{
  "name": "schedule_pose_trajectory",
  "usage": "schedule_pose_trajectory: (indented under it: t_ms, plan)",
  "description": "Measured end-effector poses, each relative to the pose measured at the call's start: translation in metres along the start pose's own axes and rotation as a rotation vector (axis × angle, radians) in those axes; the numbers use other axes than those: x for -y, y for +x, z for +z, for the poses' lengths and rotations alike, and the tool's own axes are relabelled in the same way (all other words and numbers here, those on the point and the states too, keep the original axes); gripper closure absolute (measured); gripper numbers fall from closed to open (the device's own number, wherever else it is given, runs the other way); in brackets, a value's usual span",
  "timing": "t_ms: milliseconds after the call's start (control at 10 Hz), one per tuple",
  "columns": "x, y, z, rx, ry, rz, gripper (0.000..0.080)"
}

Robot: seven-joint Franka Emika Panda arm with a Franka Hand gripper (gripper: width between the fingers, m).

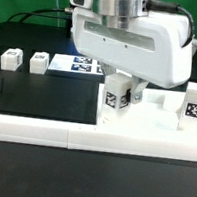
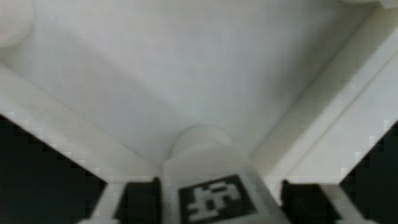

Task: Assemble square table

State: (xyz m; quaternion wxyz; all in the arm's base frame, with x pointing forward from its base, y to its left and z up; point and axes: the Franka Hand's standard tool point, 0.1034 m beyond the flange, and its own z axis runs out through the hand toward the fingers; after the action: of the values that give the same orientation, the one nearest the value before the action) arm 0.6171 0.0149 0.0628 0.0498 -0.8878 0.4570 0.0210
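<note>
Gripper (image 1: 121,91): jaws clamped on an upright tagged leg (image 1: 114,100) over the square tabletop (image 1: 155,128). Second leg (image 1: 195,104): upright on the tabletop, exterior view's right.

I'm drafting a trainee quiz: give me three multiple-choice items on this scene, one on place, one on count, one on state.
1. Two legs sit on the black mat at the exterior view's: A left; B right; C centre.
2. Legs in the exterior view: A two; B three; C four.
3. The tool is: A open; B shut on a leg; C unseen.
Key: A, both far left; C, those two, the held leg, the right-hand leg; B, the held leg sits in its grip.
</note>
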Motion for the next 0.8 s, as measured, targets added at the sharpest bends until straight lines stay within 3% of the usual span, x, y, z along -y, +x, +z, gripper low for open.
schedule_pose_trajectory:
  t_ms: [200, 400, 600, 800]
  plan:
    - [0.0015, 0.0002, -0.0007, 0.005, 0.007, 0.177, 0.0514]
    - [0.0043, 0.0061, -0.0068, 0.04, -0.007, 0.624, 0.0514]
    - [0.0056, 0.0065, -0.0034, 0.069, 0.005, 0.924, 0.0514]
    - [0.0052, 0.0079, -0.0023, 0.07, 0.012, 1.018, 0.0514]
